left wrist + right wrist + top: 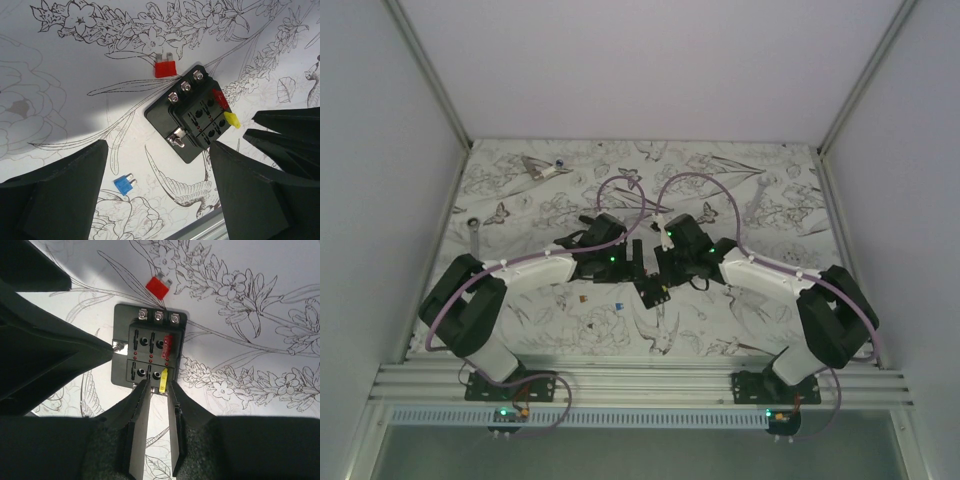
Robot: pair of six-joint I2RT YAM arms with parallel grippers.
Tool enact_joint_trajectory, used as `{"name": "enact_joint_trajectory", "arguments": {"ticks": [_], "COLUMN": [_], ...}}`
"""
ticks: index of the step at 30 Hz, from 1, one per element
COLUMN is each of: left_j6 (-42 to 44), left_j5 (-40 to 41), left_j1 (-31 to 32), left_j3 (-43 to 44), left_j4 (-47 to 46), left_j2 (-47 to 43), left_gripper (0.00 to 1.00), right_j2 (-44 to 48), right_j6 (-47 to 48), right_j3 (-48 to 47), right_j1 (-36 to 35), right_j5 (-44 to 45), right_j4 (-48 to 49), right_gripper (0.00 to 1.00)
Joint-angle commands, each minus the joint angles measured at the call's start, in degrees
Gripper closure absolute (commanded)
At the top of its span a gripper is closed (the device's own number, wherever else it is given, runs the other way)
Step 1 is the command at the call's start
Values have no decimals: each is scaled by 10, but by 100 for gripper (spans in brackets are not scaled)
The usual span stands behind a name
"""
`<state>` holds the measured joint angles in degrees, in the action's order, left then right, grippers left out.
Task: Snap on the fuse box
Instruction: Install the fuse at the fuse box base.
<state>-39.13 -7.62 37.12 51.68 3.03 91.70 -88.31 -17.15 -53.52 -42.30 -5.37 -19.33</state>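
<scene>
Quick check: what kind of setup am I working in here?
Probably an enclosed lab test booth: plain white walls, a flower-print table, and two arms bolted to an aluminium rail.

A loose red fuse [165,68] and blue fuse [123,185] lie on the floral mat [60,90].

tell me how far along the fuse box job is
Done: a red fuse and a yellow fuse stand in the fuse box. In hand: the right jaws, nearly closed, flank the yellow fuse without clearly gripping it; the left jaws hang open above the box. Left: a loose red fuse and a blue fuse lie beside it.
</scene>
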Motion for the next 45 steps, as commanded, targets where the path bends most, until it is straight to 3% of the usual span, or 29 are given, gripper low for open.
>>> {"name": "enact_joint_trajectory", "arguments": {"ticks": [1,8,17,25,33,35,37,45], "left_j6": [-23,-39,-56,-70,-68,-66,-63,-42], "left_j5": [0,-6,-9,-25,-12,-9,-9,34], "left_j1": [-4,-3,-3,-3,-3,-4,-5,-4], "left_j3": [-7,1,5,11,3,-1,-4,-14], "left_j4": [15,13,10,-3,-4,-4,-1,94], "left_j2": [6,28,42,63,49,42,32,-59], "left_gripper": [14,15,25,35,36,36,35,34], "right_j2": [-11,-35,-47,-67,-86,-82,-70,-5], "right_j6": [-6,-6,-6,-13,-16,-15,-11,7], "right_j3": [-22,-30,-35,-36,-35,-37,-43,-71], "right_j1": [-13,-17,-22,-22,-22,-22,-23,-22], "right_j5": [36,41,28,34,56,56,56,49], "right_j4": [-28,-33,-26,-37,-48,-48,-45,-28], "right_gripper": [75,79,83,97,100,99,90,71]}}
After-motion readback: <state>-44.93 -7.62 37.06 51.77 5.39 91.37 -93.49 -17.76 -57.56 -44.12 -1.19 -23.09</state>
